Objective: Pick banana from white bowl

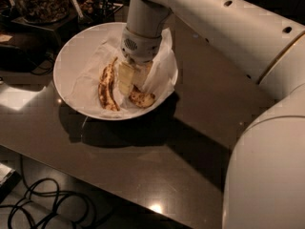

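Nearest, at the lower left of the frame, dark cables (pixel 43 202) lie looped on the floor below the edge of the dark table (pixel 157 161). The robot's pale body (pixel 267 175) fills the lower right. Its arm (pixel 224 18) reaches from there across the upper right to the centre.

Further back, left of centre on the table, sits the white bowl (pixel 69 68), lined with crumpled paper (pixel 88 78). Two fruits lie on that lining. The slimmer dark-streaked banana (pixel 106 87) is at the left of the bowl's middle, with its thin stem pointing up the frame. The banana (pixel 143 99), thicker and speckled, lies at the lower right, close to the near rim.

The gripper (pixel 129 80) points straight down into the bowl, just beside the slimmer fruit and touching the banana's upper left end. The vertical pose probably suits a top-down grasp inside the shallow rim. It is partly open, but I cannot tell whether it is already clamped on the fruit.

Farthest, in the upper left, a dark container of cluttered items (pixel 38 1) stands behind the bowl.
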Tool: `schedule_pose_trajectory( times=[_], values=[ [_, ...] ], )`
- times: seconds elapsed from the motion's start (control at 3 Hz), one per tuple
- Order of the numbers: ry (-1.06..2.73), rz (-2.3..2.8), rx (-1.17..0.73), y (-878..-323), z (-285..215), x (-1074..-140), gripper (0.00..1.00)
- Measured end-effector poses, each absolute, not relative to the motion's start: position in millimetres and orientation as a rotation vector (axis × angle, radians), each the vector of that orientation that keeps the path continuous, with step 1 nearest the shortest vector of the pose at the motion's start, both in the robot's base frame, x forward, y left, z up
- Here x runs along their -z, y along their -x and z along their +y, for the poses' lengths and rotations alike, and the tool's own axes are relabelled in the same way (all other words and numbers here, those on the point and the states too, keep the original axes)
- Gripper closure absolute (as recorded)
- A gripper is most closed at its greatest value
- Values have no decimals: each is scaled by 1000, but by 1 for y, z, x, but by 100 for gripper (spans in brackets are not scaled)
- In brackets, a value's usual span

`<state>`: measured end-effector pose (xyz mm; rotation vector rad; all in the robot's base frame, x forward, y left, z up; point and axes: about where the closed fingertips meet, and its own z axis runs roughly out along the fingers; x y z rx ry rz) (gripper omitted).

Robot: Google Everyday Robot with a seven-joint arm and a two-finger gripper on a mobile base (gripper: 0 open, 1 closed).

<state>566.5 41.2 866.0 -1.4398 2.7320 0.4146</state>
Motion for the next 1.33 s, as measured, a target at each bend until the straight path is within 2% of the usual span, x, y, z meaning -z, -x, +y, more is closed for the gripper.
schedule_pose_trajectory(
  times=[1.0, 1.33],
  values=[
    [1359, 2612, -268, -531, 13, -916, 50],
    [1381, 2572, -226, -527, 16, -933, 37]
  ],
)
